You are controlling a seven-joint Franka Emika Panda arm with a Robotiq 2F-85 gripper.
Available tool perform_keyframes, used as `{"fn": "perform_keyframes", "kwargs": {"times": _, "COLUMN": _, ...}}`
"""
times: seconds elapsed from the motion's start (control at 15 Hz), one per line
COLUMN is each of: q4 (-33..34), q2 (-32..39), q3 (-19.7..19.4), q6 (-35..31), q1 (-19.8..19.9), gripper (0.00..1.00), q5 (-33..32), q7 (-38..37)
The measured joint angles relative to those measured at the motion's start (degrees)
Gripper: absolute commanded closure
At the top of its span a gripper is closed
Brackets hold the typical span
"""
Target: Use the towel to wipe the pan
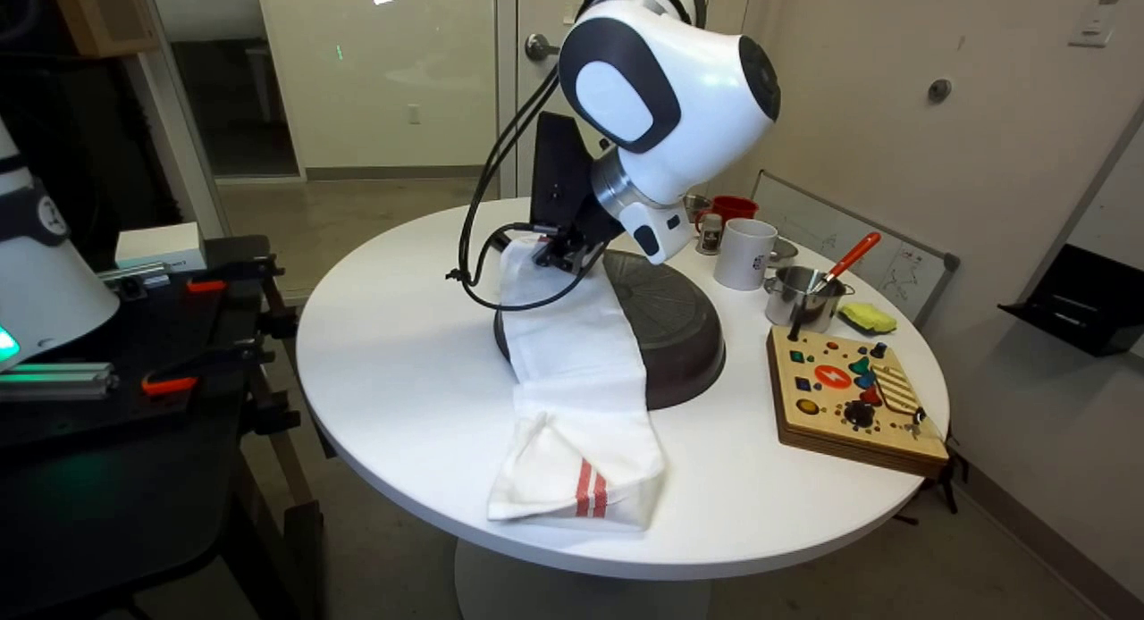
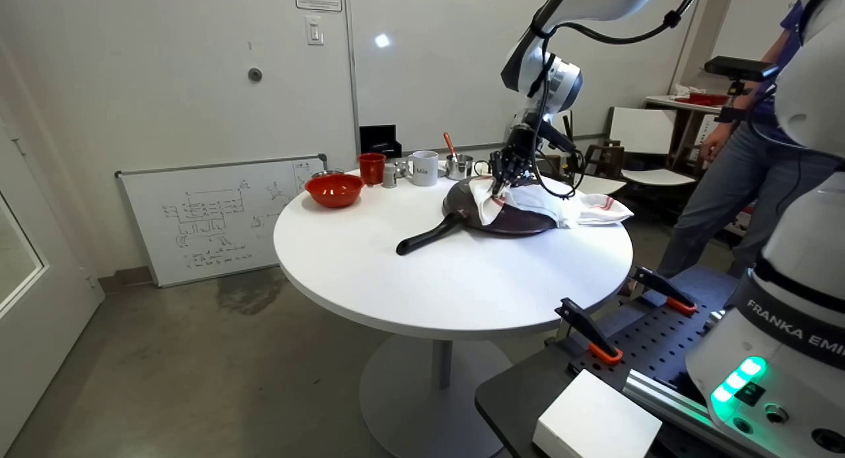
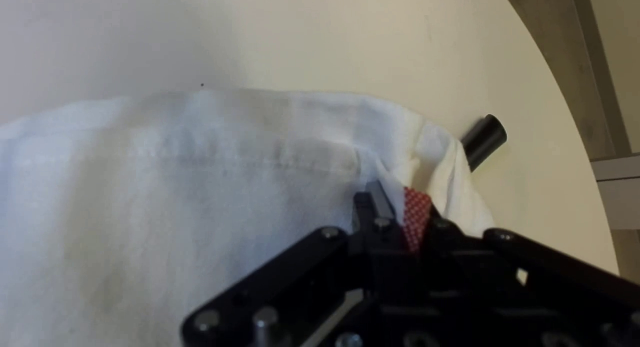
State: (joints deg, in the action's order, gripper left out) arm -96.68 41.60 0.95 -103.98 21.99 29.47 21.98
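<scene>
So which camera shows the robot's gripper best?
The wrist view: the gripper is close up, pinching the towel by a red patch. Both exterior views show it smaller, where the towel lies over the pan, so its grip is less clear.

In an exterior view, the counter (image 1: 393, 325) left of the pan (image 1: 684, 321) lies open to a hand; right of the pan, mug (image 1: 740, 255), pot (image 1: 788, 305) and wooden board (image 1: 827, 416) obstruct. Where the towel (image 1: 576, 356) covers the pan, the claw (image 3: 407, 208) and black cables (image 1: 462, 264) bar the way from above. Beside the pan's handle (image 2: 429, 235), room runs free to the red bowl (image 2: 335, 192).
</scene>
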Motion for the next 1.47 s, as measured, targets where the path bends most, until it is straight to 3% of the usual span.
{"fn": "perform_keyframes", "kwargs": {"times": 0.6, "q4": 3.4, "q2": -4.4, "q3": -1.2, "q6": -8.5, "q1": -6.8, "gripper": 0.96, "q5": -14.0, "q7": -0.5}}
{"fn": "perform_keyframes", "kwargs": {"times": 1.47, "q4": 2.8, "q2": -0.7, "q3": -3.4, "q6": -10.4, "q1": -5.9, "gripper": 0.95, "q5": -15.6, "q7": -1.5}}
